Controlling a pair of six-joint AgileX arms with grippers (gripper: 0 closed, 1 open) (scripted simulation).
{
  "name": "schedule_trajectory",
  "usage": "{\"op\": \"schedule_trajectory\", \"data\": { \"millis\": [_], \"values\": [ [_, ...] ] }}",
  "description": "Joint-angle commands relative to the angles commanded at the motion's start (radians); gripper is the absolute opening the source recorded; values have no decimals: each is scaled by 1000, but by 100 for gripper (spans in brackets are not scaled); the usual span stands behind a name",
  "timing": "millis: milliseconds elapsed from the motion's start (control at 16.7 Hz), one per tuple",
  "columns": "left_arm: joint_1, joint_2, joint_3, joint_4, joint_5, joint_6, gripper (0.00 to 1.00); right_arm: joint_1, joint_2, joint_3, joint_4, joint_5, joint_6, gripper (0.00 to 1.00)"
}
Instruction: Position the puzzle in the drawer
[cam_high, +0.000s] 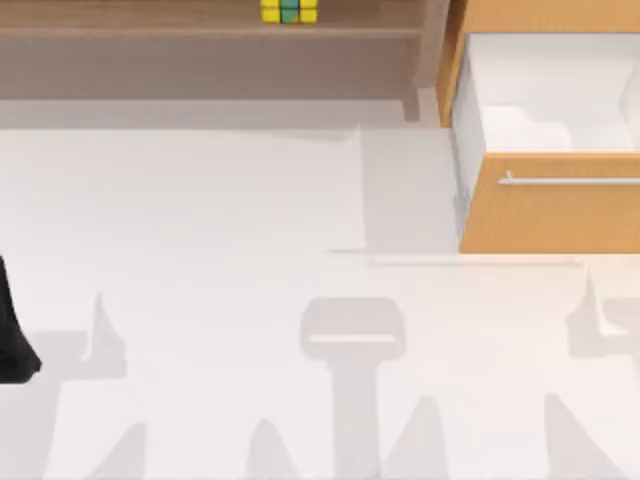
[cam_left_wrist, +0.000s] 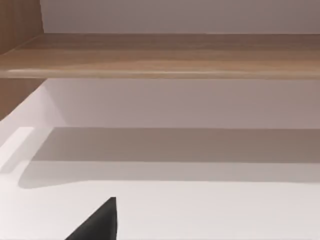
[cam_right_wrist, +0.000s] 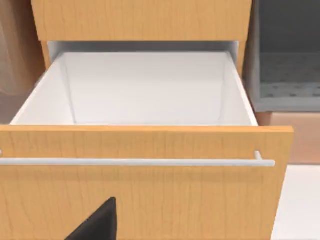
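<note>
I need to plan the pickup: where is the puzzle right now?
In the top view the puzzle sits on the brown shelf at the back, left of the open drawer.

One puzzle (cam_high: 289, 10), one drawer (cam_high: 560, 215) with one handle (cam_high: 570, 181), and one shelf (cam_high: 200, 35).

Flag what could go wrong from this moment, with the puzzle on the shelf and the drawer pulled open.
1. The puzzle sits on the brown shelf; a reach there might hit the shelf board.
2. Its carry to the drawer must clear the shelf's upright and the drawer's side wall.
3. The handle faces the right arm and could snag it.
</note>
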Motion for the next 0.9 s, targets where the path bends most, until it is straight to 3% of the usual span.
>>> {"op": "schedule_trajectory", "data": {
  "millis": [360, 900],
  "values": [
    [0, 0, 0, 0, 0, 0, 100, 197, 575, 282, 94, 184, -7, 100],
    [0, 0, 0, 0, 0, 0, 100, 491, 1486, 877, 317, 491, -78, 100]
  ]
}}
